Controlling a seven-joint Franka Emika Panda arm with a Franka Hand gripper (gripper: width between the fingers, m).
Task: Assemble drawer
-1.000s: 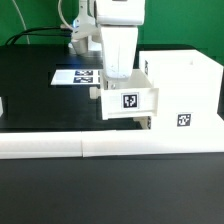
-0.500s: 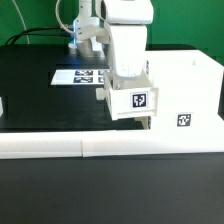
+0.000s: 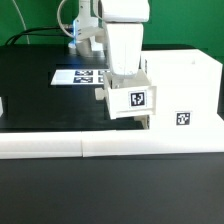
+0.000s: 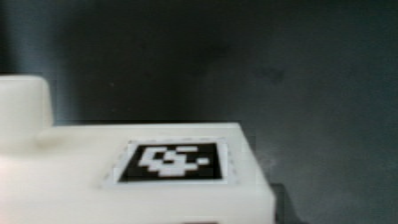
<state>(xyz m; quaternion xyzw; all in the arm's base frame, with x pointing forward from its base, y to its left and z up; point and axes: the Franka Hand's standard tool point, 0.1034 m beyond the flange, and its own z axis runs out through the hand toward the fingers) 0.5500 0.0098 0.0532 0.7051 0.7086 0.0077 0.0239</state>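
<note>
A small white drawer box [image 3: 130,100] with a black marker tag on its front hangs slightly tilted just above the black table. My gripper [image 3: 124,79] reaches down into it from above and is shut on its wall. The fingertips are hidden behind the box. The box sits close against the left side of the large white drawer housing [image 3: 186,85], which carries its own tag. In the wrist view the box's white top [image 4: 71,150] and its tag [image 4: 175,160] fill the lower part. No fingers show there.
The marker board [image 3: 76,76] lies on the black table behind the arm. A long white rail [image 3: 100,148] runs along the table's front edge. A small white part [image 3: 2,105] sits at the exterior view's left edge.
The gripper and the small drawer box have shifted slightly toward the exterior view's right, closer to the housing. The box now sits a little tilted.
</note>
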